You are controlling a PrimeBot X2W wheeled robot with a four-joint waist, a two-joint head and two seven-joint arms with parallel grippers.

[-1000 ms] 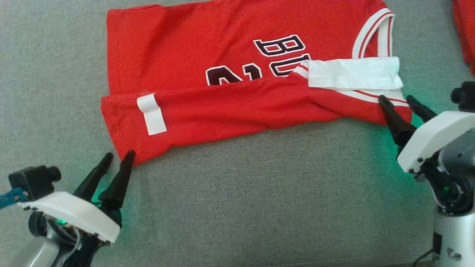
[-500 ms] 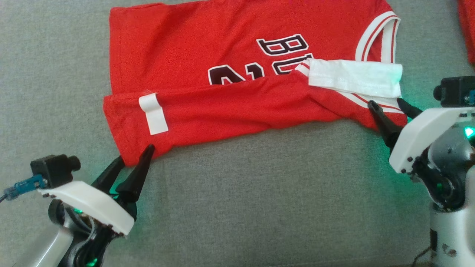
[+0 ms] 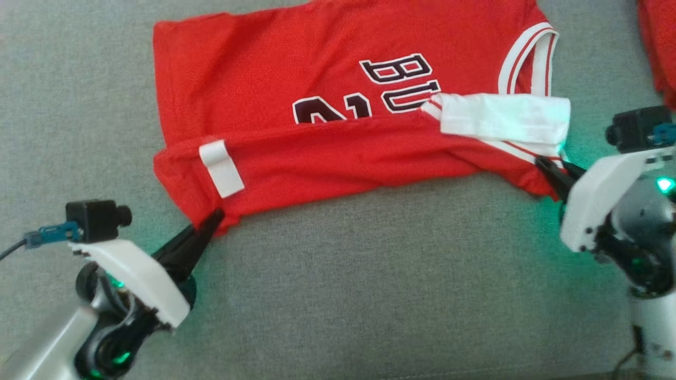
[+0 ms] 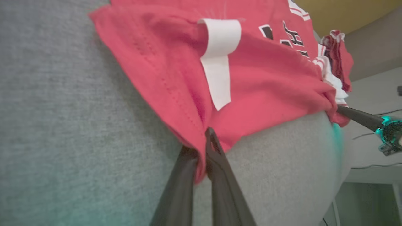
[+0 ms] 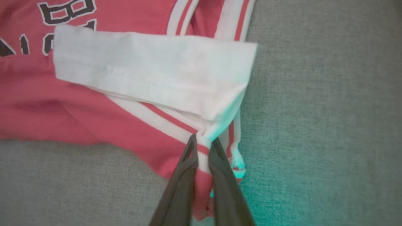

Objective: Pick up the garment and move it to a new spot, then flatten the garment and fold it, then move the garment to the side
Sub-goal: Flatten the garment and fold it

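The garment (image 3: 317, 105) is a red jersey with dark lettering and white trim, lying on grey fabric with its near edge folded over. My left gripper (image 3: 211, 221) is shut on the garment's near left corner (image 4: 201, 147), the cloth pinched between its dark fingers. At the opposite end, my right gripper (image 3: 552, 169) is shut on the near right corner by the white striped trim (image 5: 204, 147). A white tag (image 3: 222, 168) sits on the folded hem. The right gripper's fingers (image 4: 358, 116) also appear at the right of the left wrist view.
The grey fabric surface (image 3: 369, 285) spreads wide in front of the garment. Another red cloth (image 3: 657, 47) lies at the far right edge. In the left wrist view the surface's edge (image 4: 342, 157) drops off to the right.
Both grippers moved in onto the garment's near corners and closed on them. The near edge has bunched slightly at each pinched corner.
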